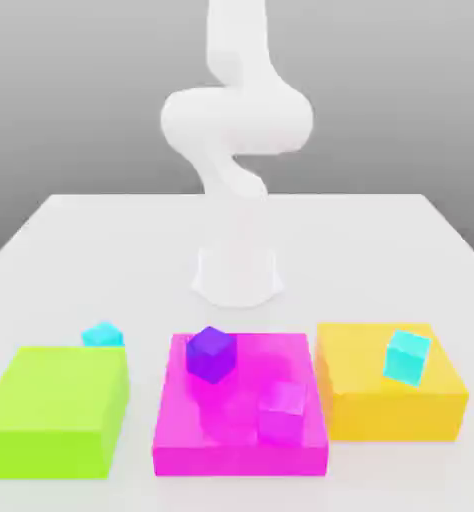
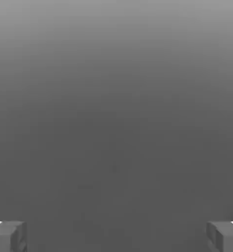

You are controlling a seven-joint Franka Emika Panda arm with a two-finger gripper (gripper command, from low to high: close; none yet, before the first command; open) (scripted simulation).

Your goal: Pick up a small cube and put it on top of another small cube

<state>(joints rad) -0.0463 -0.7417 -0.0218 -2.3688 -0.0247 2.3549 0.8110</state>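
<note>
Gripper (image 2: 116, 236) spread wide and holding nothing; small sky-blue cube (image 1: 102, 334) on the white table (image 1: 71, 240).

In the hand view the two grey fingertips (image 2: 8, 236) stand far apart at opposite sides, with plain grey between them and nothing touching either; in the exterior view the white arm (image 1: 236, 120) rises from its base at the middle of the table, behind the blocks; the small sky-blue cube sits on the table just behind the back edge of the lime-green block (image 1: 53, 410), at the exterior view's left; the violet cube (image 1: 211, 353) and a pink cube (image 1: 281, 411) rest on the magenta block (image 1: 241, 440) in the middle; a turquoise cube (image 1: 407, 357) lies tilted on the yellow block (image 1: 391, 405) at the exterior view's right; narrow strips of table separate the three blocks; bare table lies open behind them to either side of the base.
</note>
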